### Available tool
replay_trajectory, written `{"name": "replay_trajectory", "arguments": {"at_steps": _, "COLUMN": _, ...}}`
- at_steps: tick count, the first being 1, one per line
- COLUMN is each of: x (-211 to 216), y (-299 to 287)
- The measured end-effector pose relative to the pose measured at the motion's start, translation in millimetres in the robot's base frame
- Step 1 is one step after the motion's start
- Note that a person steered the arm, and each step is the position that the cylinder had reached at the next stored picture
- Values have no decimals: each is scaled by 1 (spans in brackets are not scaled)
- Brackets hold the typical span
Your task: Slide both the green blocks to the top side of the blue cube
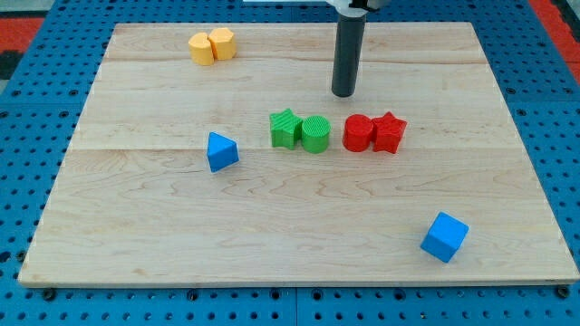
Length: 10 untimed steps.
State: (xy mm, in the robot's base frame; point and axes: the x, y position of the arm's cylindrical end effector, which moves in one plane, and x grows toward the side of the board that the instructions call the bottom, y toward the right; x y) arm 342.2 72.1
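Two green blocks sit touching near the board's middle: a green star-like block [285, 128] on the left and a green cylinder [315, 134] on the right. The blue cube [444, 236] lies at the view's bottom right, far from them. My tip [343, 93] rests on the board above and to the right of the green cylinder, just above the red blocks, touching none of them.
Two red blocks, a cylinder [358, 132] and a star [389, 132], sit right of the green pair. A blue triangular block [220, 151] lies to the left. Two yellow blocks [211, 45] sit at the top left. The wooden board [136, 226] is ringed by blue pegboard.
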Motion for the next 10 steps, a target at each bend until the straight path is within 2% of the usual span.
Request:
{"name": "replay_trajectory", "arguments": {"at_steps": 1, "x": -1, "y": -45}}
{"name": "replay_trajectory", "arguments": {"at_steps": 2, "x": -2, "y": -114}}
{"name": "replay_trajectory", "arguments": {"at_steps": 3, "x": 19, "y": -142}}
{"name": "replay_trajectory", "arguments": {"at_steps": 4, "x": 53, "y": -135}}
{"name": "replay_trajectory", "arguments": {"at_steps": 5, "x": 92, "y": -74}}
{"name": "replay_trajectory", "arguments": {"at_steps": 6, "x": 100, "y": -37}}
{"name": "replay_trajectory", "arguments": {"at_steps": 7, "x": 59, "y": -46}}
{"name": "replay_trajectory", "arguments": {"at_steps": 8, "x": 31, "y": -31}}
{"name": "replay_trajectory", "arguments": {"at_steps": 9, "x": 69, "y": 8}}
{"name": "replay_trajectory", "arguments": {"at_steps": 10, "x": 104, "y": 22}}
